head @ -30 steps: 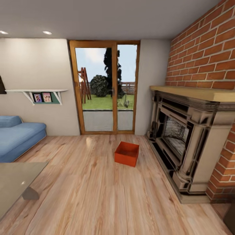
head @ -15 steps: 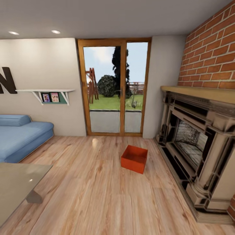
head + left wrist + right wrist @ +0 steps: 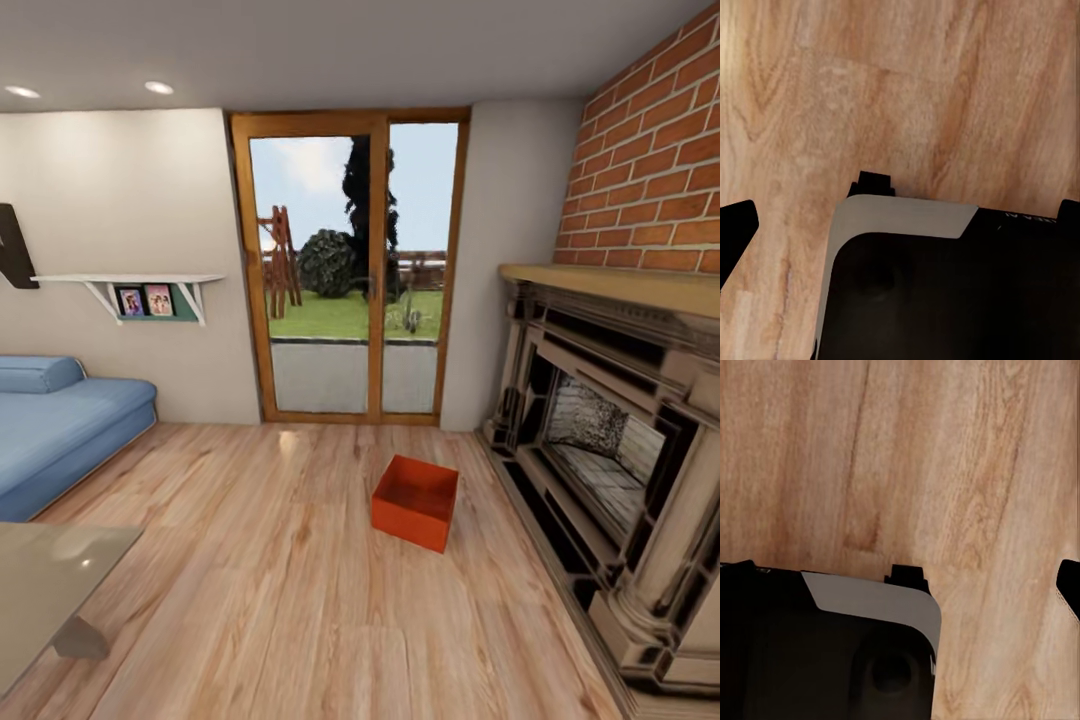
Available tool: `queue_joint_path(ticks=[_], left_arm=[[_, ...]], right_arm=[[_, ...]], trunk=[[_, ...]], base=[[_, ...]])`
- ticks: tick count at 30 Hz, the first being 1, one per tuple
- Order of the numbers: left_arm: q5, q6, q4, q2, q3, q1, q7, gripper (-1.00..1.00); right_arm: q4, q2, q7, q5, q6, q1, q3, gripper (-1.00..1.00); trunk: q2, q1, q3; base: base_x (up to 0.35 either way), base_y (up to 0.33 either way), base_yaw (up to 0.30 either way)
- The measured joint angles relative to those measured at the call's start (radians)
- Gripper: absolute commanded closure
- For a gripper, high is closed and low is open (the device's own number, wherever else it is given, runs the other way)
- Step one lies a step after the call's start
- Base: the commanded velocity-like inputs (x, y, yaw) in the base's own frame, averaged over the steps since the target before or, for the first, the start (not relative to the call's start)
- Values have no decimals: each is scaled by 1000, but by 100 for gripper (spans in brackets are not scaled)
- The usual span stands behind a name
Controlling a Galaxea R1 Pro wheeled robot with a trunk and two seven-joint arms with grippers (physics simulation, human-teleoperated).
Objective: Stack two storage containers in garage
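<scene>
Since a moment earlier the whole picture had slid a little, so the camera had turned and rolled closer while the room's things stayed put. One orange box (image 3: pixel 415 501) sat open and empty on the wood floor (image 3: pixel 250 600), just in front of the big fireplace (image 3: pixel 620 440) and not far from the glass doors (image 3: pixel 355 270). It lay a bit crooked to the floor planks. It was well apart from the robot, with nothing touching it. Only one box could be seen. I judged the job had hardly begun: this box was not yet picked up, and it had to go to the garage, where one box goes on the floor and the other on top. The robot looked to be driving up to it. Past the box, a blue sofa (image 3: pixel 60 420) stood by the beige wall (image 3: pixel 120 220), under a small white shelf (image 3: pixel 130 285) with pictures. A pale table (image 3: pixel 45 580) stuck into the near corner. Red bricks (image 3: pixel 660 160) rose above the fireplace. Both wrist cameras looked down at wood planks and a dark part of the robot, so I could not tell if either gripper's jaws were apart or together.
</scene>
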Motion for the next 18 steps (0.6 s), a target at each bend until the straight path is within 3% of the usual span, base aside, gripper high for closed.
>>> queue_joint_path(ticks=[18], left_arm=[[0,0,0,0,0,0,0,-100]], right_arm=[[0,-1,0,-1,0,0,0,-100]], trunk=[[0,0,0]], base=[[321,0,0]])
